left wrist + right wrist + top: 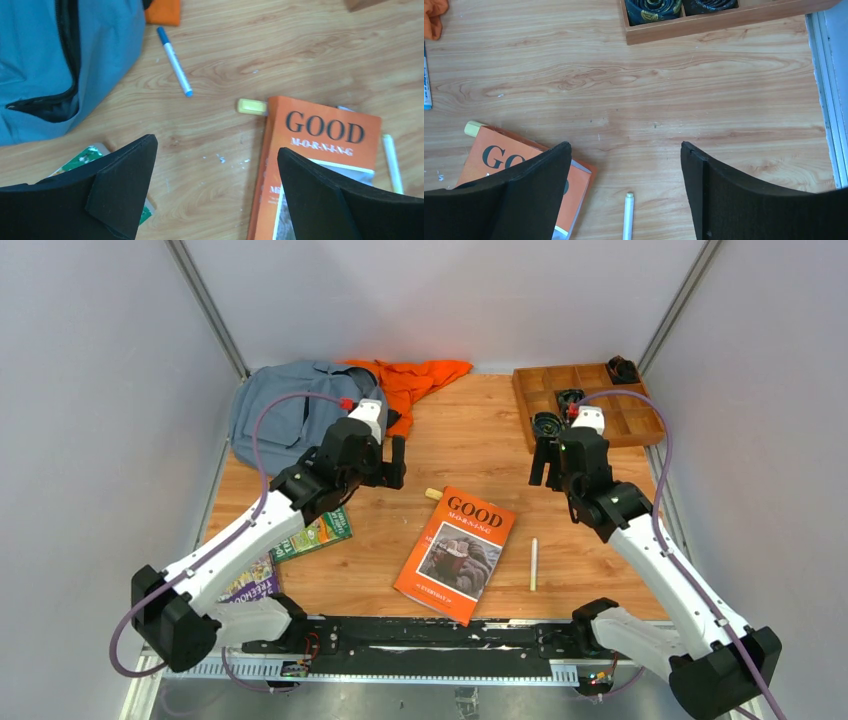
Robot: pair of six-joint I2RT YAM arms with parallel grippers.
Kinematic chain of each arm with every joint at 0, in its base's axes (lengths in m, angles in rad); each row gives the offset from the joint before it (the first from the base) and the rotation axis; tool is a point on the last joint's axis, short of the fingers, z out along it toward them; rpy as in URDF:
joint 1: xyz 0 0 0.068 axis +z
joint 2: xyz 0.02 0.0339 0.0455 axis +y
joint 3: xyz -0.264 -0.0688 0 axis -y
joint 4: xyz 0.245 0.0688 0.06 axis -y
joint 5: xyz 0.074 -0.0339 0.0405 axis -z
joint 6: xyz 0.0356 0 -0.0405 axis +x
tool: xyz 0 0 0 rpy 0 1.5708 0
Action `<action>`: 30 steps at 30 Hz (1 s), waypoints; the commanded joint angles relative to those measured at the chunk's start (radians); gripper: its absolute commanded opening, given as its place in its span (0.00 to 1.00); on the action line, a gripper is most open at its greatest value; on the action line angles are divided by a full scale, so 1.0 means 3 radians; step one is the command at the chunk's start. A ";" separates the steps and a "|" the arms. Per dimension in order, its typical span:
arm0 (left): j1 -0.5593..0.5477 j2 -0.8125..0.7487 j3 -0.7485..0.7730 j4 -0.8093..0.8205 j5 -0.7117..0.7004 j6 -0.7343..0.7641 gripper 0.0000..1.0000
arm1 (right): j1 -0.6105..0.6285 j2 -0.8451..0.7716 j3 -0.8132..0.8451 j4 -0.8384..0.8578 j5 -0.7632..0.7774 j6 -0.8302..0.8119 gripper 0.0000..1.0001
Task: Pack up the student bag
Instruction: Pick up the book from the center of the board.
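The student bag, a soft grey-blue backpack with a dark zipper line, lies at the far left of the table. An orange "GOOD MORNING" book lies flat at the centre front. My left gripper hovers open over bare wood between the bag and this book, holding nothing. My right gripper hangs open and empty above a white pen, right of the book. A green book lies partly under the left arm.
An orange cloth lies beside the bag. A blue marker and a yellow stick lie on the wood. A purple book sits front left. A wooden compartment tray with dark rolled items stands far right.
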 commanded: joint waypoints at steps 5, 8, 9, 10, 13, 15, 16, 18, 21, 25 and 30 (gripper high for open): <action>0.0005 -0.0384 -0.0308 0.0580 0.1509 0.0495 1.00 | -0.0032 -0.0104 -0.0122 0.0071 0.0041 0.0136 0.84; -0.0037 -0.0292 -0.0328 0.0611 0.1680 0.0374 1.00 | -0.0033 -0.0097 -0.0130 0.0017 0.0229 0.0258 0.84; -0.0091 -0.0277 -0.0336 0.0618 0.1683 0.0362 1.00 | -0.0032 -0.0100 -0.0135 0.0004 0.0269 0.0292 0.84; -0.0174 -0.0262 -0.0353 0.0621 0.1642 0.0357 1.00 | -0.0034 -0.0099 -0.0142 -0.0014 0.0284 0.0331 0.85; -0.0488 -0.0205 -0.0406 0.0574 0.1393 0.0360 1.00 | -0.0033 -0.0086 -0.0175 -0.0135 0.0220 0.0490 0.94; -0.0700 -0.0103 -0.0409 0.0428 0.1227 0.0376 1.00 | -0.0032 -0.0084 -0.0255 -0.0268 0.0037 0.0653 0.98; -0.0762 -0.0043 -0.0409 0.0347 0.1142 0.0361 1.00 | -0.0030 -0.0082 -0.0316 -0.0327 -0.0134 0.0697 1.00; -0.0832 0.0027 -0.0483 0.0320 0.1075 0.0289 1.00 | -0.0011 -0.0086 -0.0471 -0.0478 -0.0430 0.0800 1.00; -0.0849 0.0032 -0.0658 0.0388 0.1064 0.0175 1.00 | 0.0074 -0.0162 -0.0730 -0.0544 -0.0879 0.0792 1.00; -0.0844 0.0127 -0.0526 0.0256 0.0651 0.0081 1.00 | 0.0383 -0.0454 -0.0970 -0.0507 -0.1105 0.0948 1.00; -0.0677 0.0459 -0.0133 0.0004 0.0643 0.0004 1.00 | 0.0458 -0.0672 -0.1294 -0.0272 -0.1448 0.1247 1.00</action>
